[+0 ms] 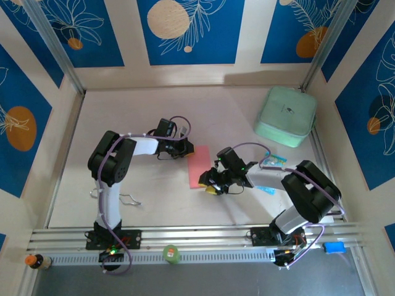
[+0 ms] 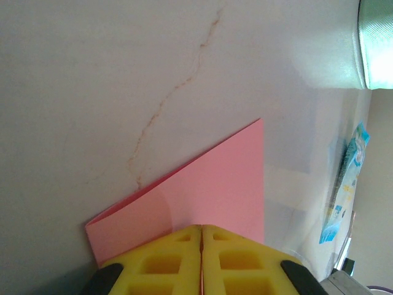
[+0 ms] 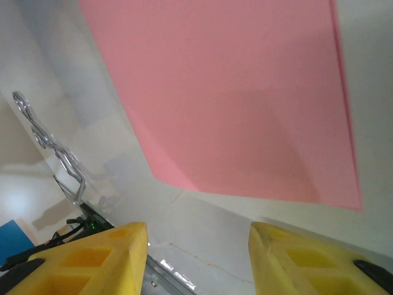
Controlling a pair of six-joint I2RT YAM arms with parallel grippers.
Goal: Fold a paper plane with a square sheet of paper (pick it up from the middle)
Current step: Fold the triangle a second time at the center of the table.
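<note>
Evidently mid-fold: the square sheet of paper (image 1: 199, 165) lies doubled into a narrow rectangle at the middle of the surface (image 1: 123, 117).

Your left tool (image 2: 201, 236) is closed tight, its yellow pads (image 2: 159, 261) meeting right at the far end of the sheet. Most likely this pins the layers so the crease holds and the paper cannot slide. Whether it pinches an edge or only presses down, you cannot tell from these views. Your right tool (image 3: 196, 236) stands partly spread with nothing between its fingers, hanging just off the near end of the sheet. From there it looks well placed to lift a corner for the next diagonal fold. Keep the anchor firm: thin paper will likely skate or buckle if it lets go. The mint-green case (image 1: 286, 116) sits well apart at the far right.
</note>
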